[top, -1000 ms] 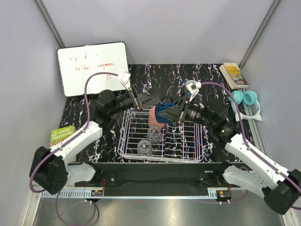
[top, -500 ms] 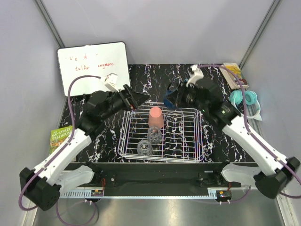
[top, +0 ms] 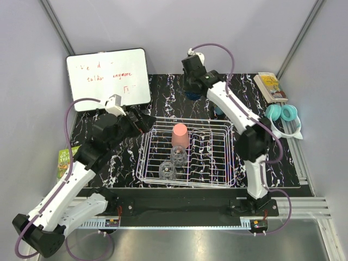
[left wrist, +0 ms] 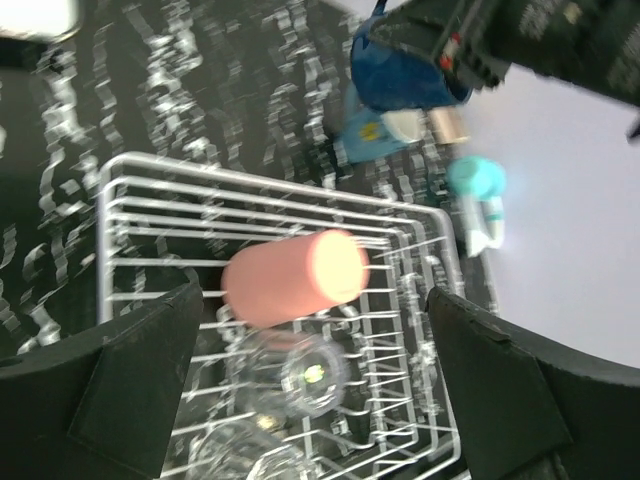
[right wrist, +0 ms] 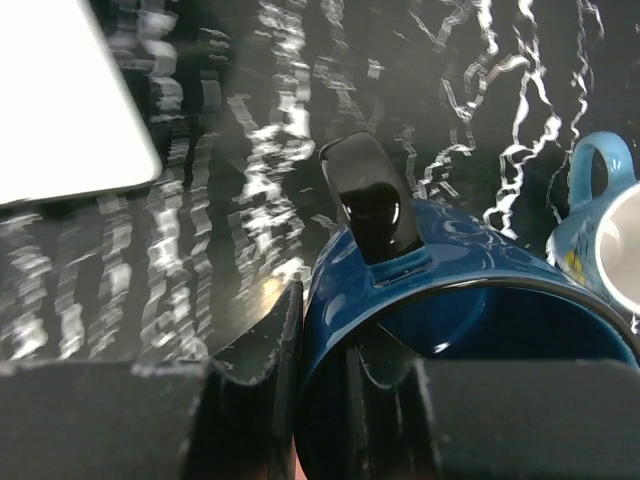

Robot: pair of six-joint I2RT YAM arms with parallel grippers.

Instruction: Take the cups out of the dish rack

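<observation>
Right gripper point(right wrist: 372, 270) pinching dark blue cup point(right wrist: 500, 285) rim, beyond dish rack point(top: 234, 157) edge

I worked in a lab test booth: plain pale wall panels point(top: 179, 32) on aluminium struts point(top: 56, 22) closed in my black marbled table point(top: 174, 87), with a scribbled whiteboard point(top: 107, 78) propped at the back.

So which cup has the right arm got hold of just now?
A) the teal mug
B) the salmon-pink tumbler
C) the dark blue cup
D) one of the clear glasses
C: the right gripper is clamped on the rim of the dark blue cup. The pink tumbler and both clear glasses sit in the dish rack, and the teal mug stands free.
</observation>
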